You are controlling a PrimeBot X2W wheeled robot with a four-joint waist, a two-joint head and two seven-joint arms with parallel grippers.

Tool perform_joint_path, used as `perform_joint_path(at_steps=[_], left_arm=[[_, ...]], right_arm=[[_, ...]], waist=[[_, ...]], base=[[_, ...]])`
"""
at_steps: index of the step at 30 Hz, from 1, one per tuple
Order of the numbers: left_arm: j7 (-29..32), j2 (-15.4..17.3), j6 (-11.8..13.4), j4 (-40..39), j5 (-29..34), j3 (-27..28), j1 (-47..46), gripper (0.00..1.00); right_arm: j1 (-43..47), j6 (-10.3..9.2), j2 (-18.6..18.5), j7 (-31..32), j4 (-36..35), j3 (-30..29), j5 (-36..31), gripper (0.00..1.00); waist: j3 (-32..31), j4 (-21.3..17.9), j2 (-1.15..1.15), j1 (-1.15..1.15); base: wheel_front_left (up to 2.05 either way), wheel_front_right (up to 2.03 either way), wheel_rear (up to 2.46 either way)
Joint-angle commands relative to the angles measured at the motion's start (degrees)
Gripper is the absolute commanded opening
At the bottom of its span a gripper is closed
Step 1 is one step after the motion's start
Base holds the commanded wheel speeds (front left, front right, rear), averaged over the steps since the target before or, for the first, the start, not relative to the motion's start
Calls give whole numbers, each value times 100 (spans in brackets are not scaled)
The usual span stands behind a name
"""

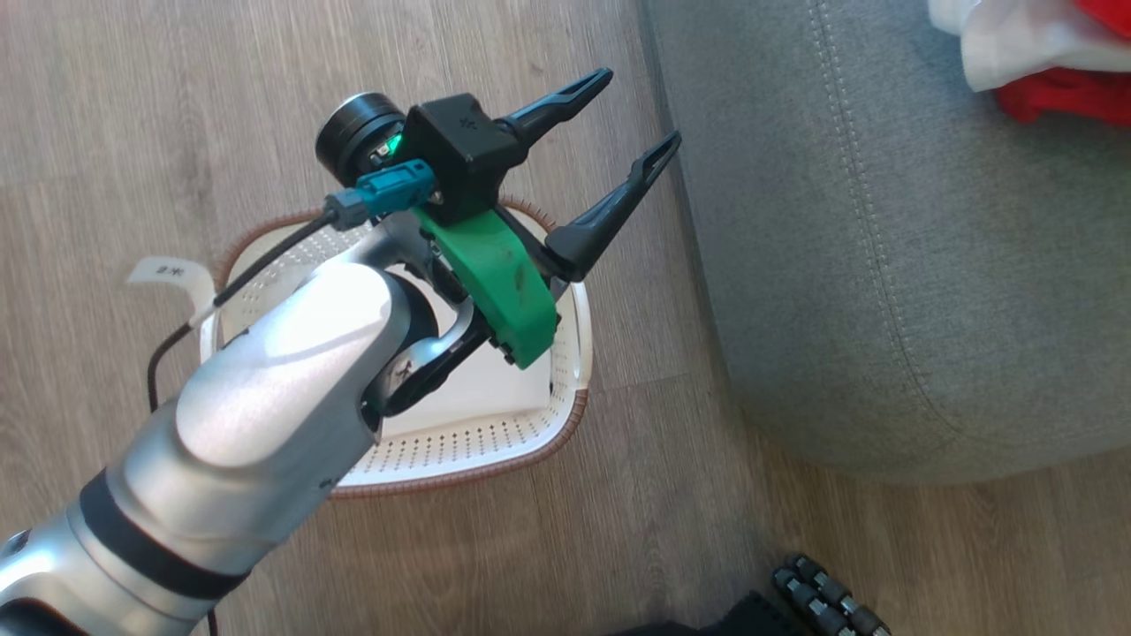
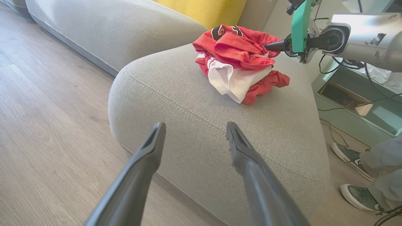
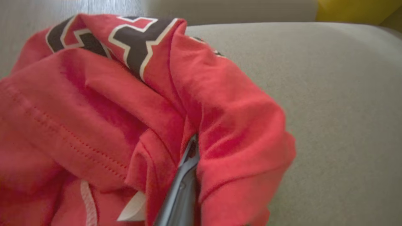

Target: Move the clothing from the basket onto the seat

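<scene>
The clothing [image 2: 238, 59] lies in a heap on the grey seat [image 2: 194, 94]: a red jersey with black-and-white letters on top, a white garment and more red cloth beneath. My right gripper [image 3: 191, 147] is shut on a fold of the red jersey [image 3: 132, 103]; in the left wrist view the right gripper [image 2: 273, 46] reaches into the heap from the right. My left gripper [image 1: 642, 106] hangs open with nothing in it above the cream basket [image 1: 468, 459], fingers pointing toward the seat [image 1: 884, 265]. The part of the basket floor that shows is bare white. The heap [image 1: 1043, 62] sits at the head view's top right.
Wooden floor [image 1: 132, 88] surrounds the basket. A person's two shoes [image 2: 355, 157] stand right of the seat, beside a low glass cabinet [image 2: 361, 100] with trailing cables. A yellow cushion [image 2: 204, 9] lies behind the heap. Dark ribbed parts [image 1: 831, 601] sit at the head view's bottom edge.
</scene>
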Motion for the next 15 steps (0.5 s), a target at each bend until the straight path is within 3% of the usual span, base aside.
perform_joint_path(at_steps=[1,3,4,5,15], left_arm=[[-47,78,-7,-151,-14,191,-120,100],[-59,72,8,-138,-26,188,-100,100],[-67,66,14,-140,-28,185,-95,100],[-79,61,18,-141,-31,182,-89,100],[-201,47,50,-30,-129,167,90,100]], right_arm=[[97,40,-68,209,-153,83,193,27],[141,40,-129,469,-203,226,319,47],[152,40,-154,536,-239,264,387,81],[162,40,-171,590,-267,293,454,100],[412,40,-227,1126,-342,578,888,100]], waist=[[-46,-6,0,0],[-93,-14,0,0],[-116,-16,0,0],[-145,-18,0,0],[-567,-100,0,0]], base=[[0,0,0],[0,0,0],[0,0,0],[0,0,0],[0,0,0]])
